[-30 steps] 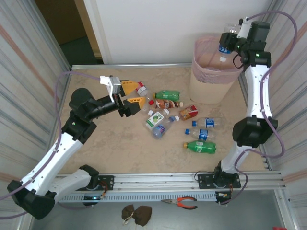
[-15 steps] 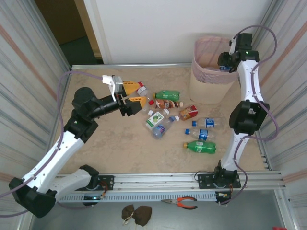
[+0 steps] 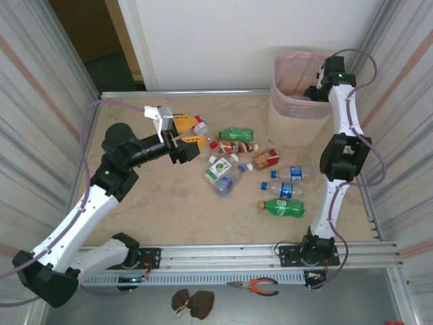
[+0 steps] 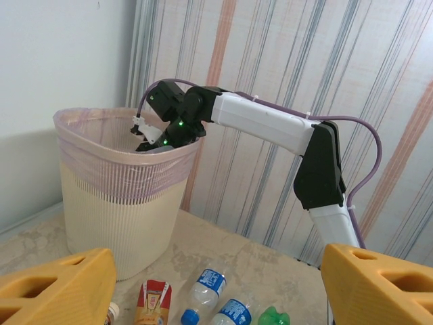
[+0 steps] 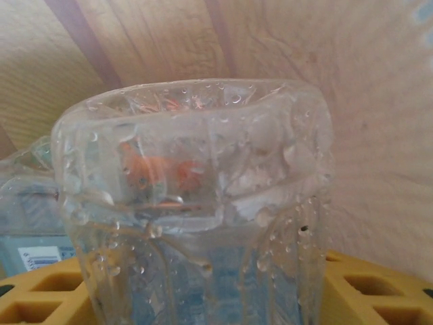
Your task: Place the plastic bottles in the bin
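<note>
The pale pink bin (image 3: 291, 128) stands at the far right; in the left wrist view its ribbed wall (image 4: 115, 217) faces me. My right gripper (image 3: 315, 91) reaches down inside the rim, opening around a clear wet plastic bottle (image 5: 196, 203) that sits between its yellow fingers (image 5: 379, 291). Several plastic bottles lie mid-table: a green one (image 3: 236, 134), a red-labelled one (image 3: 266, 159), blue-labelled ones (image 3: 291, 173) and a green one (image 3: 282, 208). My left gripper (image 3: 189, 133) hovers open left of them, nothing between its fingers (image 4: 67, 284), beside a clear bottle (image 3: 199, 125).
Striped walls close in on both sides, and a metal rail (image 3: 223, 256) runs along the near edge. Pliers (image 3: 260, 286) lie on the floor in front. The tabletop (image 3: 169, 203) near the left arm is bare.
The right arm has swung the bottle from above the bin down inside its rim. The left arm has barely shifted.
</note>
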### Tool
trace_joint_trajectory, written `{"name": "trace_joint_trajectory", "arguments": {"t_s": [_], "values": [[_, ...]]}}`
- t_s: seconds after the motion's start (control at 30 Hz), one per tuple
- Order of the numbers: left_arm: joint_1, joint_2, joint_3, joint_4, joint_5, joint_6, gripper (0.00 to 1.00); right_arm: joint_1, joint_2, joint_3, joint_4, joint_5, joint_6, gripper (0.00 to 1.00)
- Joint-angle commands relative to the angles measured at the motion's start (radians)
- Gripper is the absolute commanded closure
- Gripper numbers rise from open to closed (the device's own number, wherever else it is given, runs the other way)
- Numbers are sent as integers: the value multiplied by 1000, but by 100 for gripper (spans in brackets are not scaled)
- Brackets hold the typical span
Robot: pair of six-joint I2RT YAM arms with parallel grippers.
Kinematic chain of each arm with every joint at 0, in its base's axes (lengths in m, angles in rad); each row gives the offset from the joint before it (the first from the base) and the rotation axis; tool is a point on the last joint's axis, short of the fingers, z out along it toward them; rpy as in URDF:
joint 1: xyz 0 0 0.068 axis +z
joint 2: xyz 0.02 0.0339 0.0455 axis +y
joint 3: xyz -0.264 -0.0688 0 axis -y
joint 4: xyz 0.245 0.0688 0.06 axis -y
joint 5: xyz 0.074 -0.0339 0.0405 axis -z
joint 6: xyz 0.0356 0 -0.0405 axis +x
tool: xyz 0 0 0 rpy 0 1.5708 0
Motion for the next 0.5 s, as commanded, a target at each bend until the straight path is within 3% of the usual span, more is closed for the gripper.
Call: {"name": "trace_joint_trajectory", "arguments": {"t_s": [0.0, 0.47], "values": [[5, -2, 6, 1, -10, -3, 20, -4, -16, 38, -35, 22, -3, 34], [6, 26, 28, -64, -11, 7, 20, 32, -147, 38, -27, 43, -6, 30]]}}
